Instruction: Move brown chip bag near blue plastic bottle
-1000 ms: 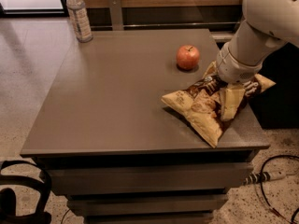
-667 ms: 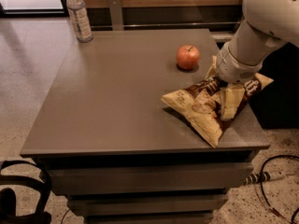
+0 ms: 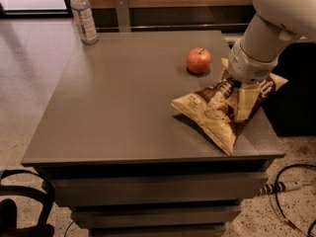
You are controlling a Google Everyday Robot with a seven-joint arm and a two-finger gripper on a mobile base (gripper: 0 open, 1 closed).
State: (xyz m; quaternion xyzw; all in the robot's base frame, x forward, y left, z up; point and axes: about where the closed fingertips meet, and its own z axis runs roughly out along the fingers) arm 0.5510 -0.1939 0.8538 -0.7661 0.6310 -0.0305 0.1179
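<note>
The brown chip bag (image 3: 210, 113) lies at the right of the grey table top (image 3: 123, 98), its yellow-tan and dark brown foil bunched up toward my gripper. My gripper (image 3: 244, 98) comes down from the upper right and is shut on the bag's upper middle, with one pale finger (image 3: 245, 102) showing against the foil. The blue plastic bottle (image 3: 83, 15), clear with a pale label, stands upright at the table's far left corner, far from the bag.
A red apple (image 3: 198, 60) sits just behind and left of the bag, close to my arm (image 3: 266, 33). The table's right edge is right beside the bag. Cables (image 3: 291, 191) lie on the floor at lower right.
</note>
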